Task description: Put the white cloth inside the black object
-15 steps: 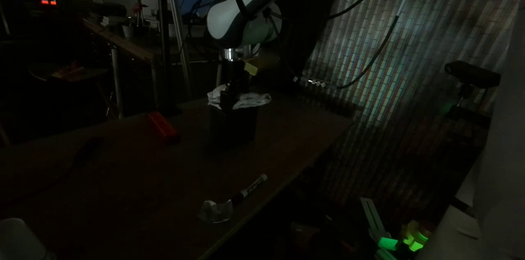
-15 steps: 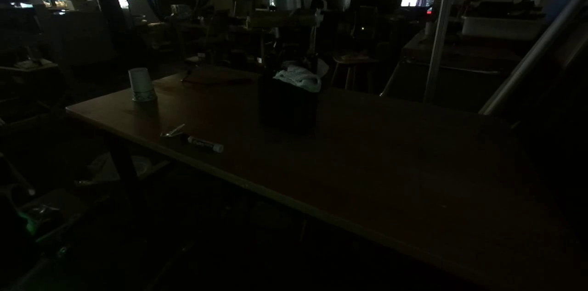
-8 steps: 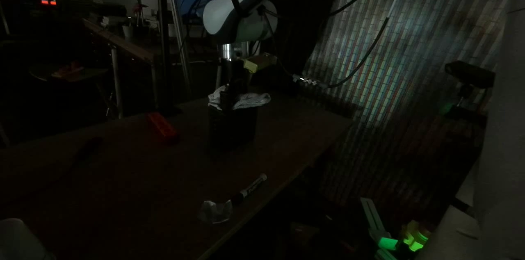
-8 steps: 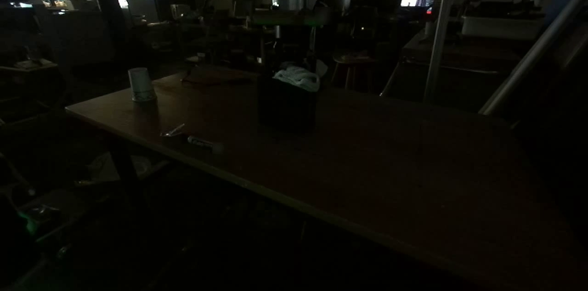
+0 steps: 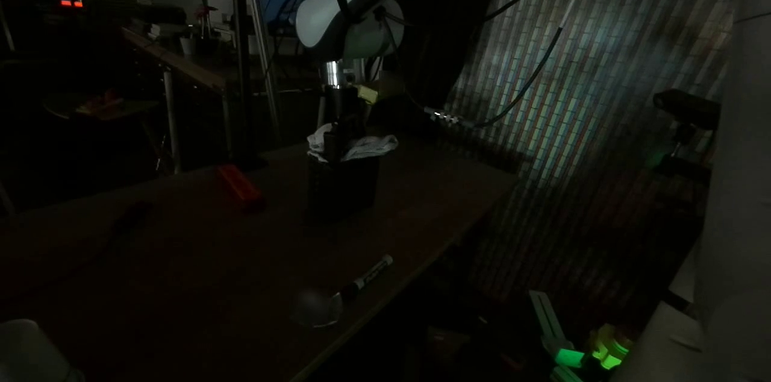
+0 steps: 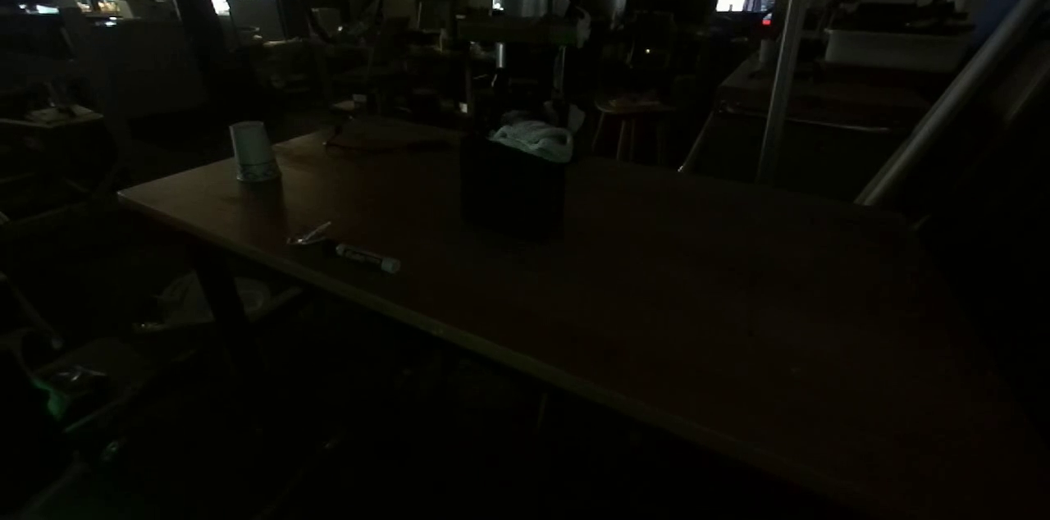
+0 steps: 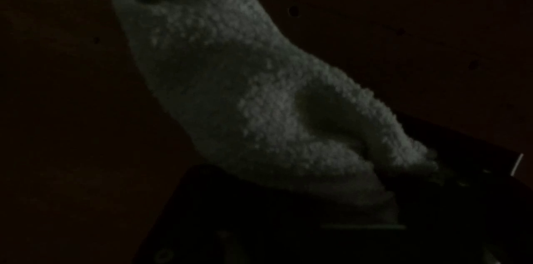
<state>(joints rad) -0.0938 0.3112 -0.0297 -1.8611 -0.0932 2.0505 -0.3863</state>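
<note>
Pointing down, the gripper [image 5: 338, 144] is flanked by white cloth [image 5: 372, 147]; whether this is gripped cannot be told. The cloth is bunched atop the black box [image 5: 343, 188], inward from the worktop edge [image 6: 443, 332] where a marker [image 6: 367, 258] is seen.

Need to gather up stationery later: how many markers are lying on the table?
1. In both exterior views, a marker lies near an edge of the table, next to a crumpled see-through item. Deep shadow may hide others.
</note>
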